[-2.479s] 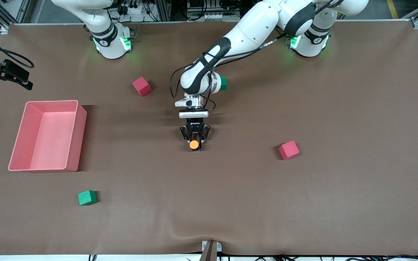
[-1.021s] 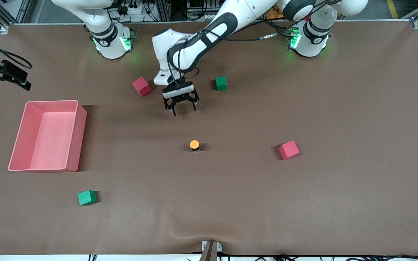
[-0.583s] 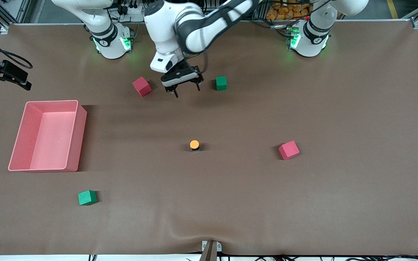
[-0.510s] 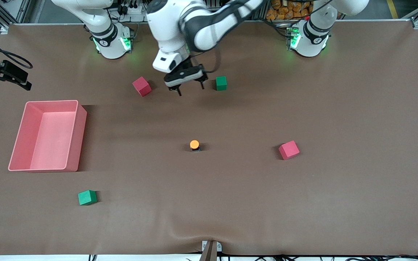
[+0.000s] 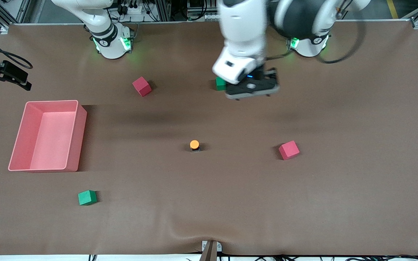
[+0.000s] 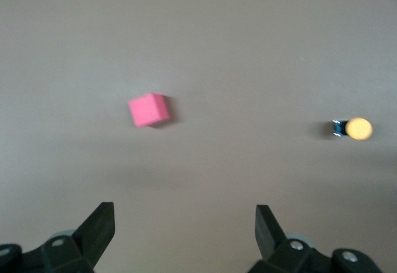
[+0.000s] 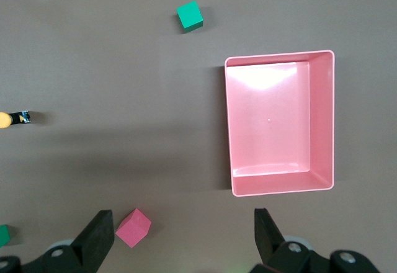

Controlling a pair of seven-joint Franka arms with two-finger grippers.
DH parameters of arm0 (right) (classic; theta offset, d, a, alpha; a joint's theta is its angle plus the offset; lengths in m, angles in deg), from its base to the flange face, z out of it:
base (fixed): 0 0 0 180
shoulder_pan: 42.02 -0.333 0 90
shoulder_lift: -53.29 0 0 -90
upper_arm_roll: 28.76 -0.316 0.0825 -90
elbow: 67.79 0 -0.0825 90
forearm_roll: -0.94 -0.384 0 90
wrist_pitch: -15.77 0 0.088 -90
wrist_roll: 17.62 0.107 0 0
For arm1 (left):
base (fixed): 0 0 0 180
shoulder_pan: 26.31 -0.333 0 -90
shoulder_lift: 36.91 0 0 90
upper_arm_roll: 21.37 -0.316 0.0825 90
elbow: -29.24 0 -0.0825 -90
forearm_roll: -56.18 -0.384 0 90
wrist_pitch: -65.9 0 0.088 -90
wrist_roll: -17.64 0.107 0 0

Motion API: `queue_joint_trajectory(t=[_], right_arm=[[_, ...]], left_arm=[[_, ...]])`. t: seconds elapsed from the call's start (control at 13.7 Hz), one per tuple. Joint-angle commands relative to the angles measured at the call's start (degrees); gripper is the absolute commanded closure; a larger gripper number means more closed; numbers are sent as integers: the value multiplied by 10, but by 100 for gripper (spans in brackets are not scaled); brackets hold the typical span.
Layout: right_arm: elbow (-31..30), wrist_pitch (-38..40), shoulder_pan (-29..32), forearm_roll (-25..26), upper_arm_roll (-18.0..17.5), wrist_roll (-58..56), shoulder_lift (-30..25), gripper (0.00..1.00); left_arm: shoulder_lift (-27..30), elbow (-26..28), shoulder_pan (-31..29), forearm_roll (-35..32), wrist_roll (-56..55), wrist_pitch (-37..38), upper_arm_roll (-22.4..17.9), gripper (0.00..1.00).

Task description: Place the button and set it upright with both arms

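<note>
The left end effector [image 6: 184,223] is held up in the air with its jaws spread wide and nothing between them; in the front view it [image 5: 252,88] is seen over the counter [image 5: 339,181] just beside a green cube [image 5: 220,83], which it partly hides. The right end effector [image 7: 183,226] is likewise wide apart and empty, its arm waiting high above the pink bin [image 7: 280,123].

The button [image 5: 194,145] is found standing upright near the middle of the counter, orange cap up on its black body, apart from both end effectors. A red cube [image 5: 289,150] lies toward the left arm's end, about level with the button. Another red cube [image 5: 142,86] sits farther from the front camera, and a second green cube [image 5: 87,197] nearer to it, close to the pink bin [image 5: 47,136] at the right arm's end.
</note>
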Motion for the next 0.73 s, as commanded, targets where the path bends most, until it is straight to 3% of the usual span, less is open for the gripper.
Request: queue_joint_trajectory(t=[0.0, 0.36, 0.66], right_arm=[[4, 3, 11, -1, -9, -5, 0, 0], [4, 4, 13, 0, -9, -6, 0, 0], [4, 5, 13, 0, -9, -6, 0, 0]], left_arm=[[61, 36, -100, 57, 121, 8, 9, 0], [114, 61, -263, 118, 285, 8, 9, 0], [114, 60, -318, 137, 339, 8, 5, 0]])
